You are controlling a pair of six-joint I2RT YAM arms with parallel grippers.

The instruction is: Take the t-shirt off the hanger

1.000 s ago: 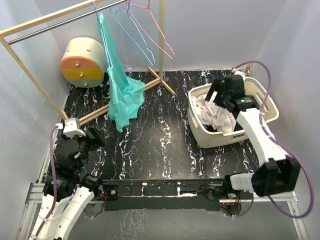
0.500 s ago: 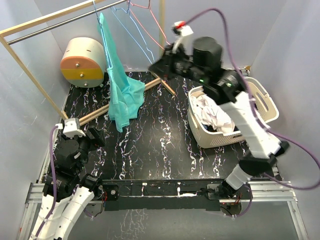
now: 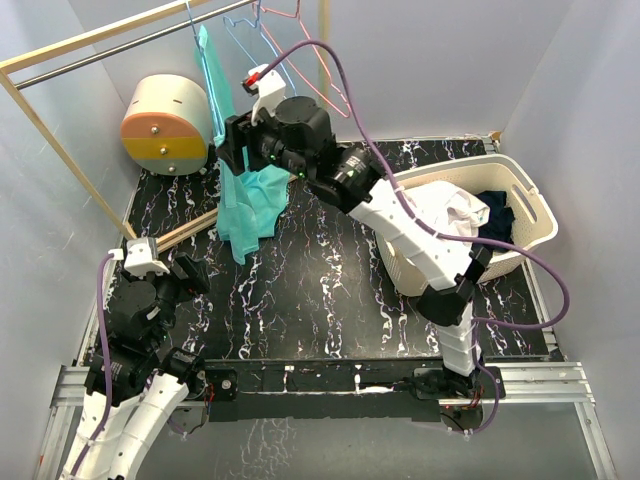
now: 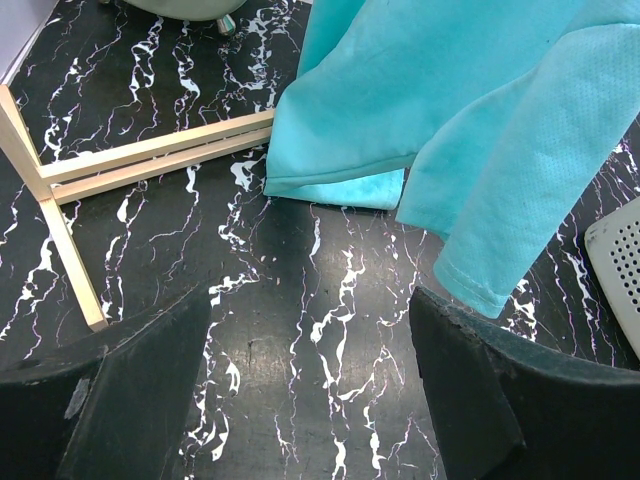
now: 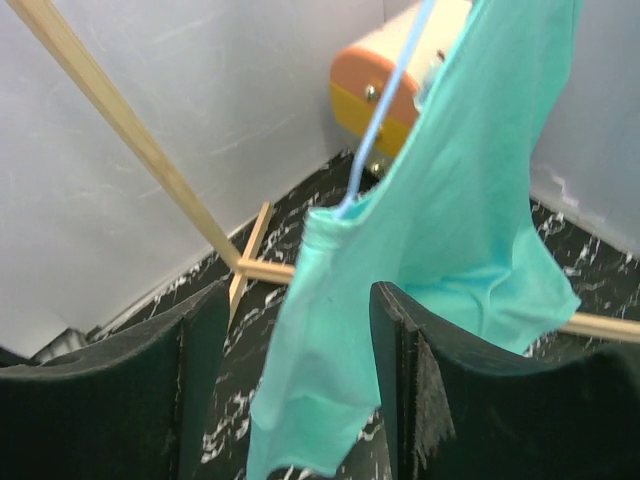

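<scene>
A teal t-shirt (image 3: 250,195) hangs from a blue wire hanger (image 3: 191,20) on the rack at the back left. Its hem hangs above the black marbled table. My right gripper (image 3: 226,150) reaches across to the shirt's upper part. In the right wrist view the gripper (image 5: 300,385) is open, with a hanging fold of the t-shirt (image 5: 470,200) between its fingers (image 5: 400,380) and the hanger wire (image 5: 385,110) just above. My left gripper (image 3: 183,280) stays low at the near left. It stands open and empty (image 4: 310,390) above the table, facing the shirt's hem (image 4: 430,90).
A wooden rack (image 3: 90,40) with a metal rail carries empty blue and pink hangers (image 3: 300,60). Its base bar (image 4: 160,150) lies on the table. A cream, orange and yellow drum (image 3: 165,125) stands behind. A cream laundry basket (image 3: 530,235) with clothes sits at the right.
My right arm swung from the laundry basket up and across to the hanging t-shirt. The clothes in the basket have shifted. The left arm has not moved.
</scene>
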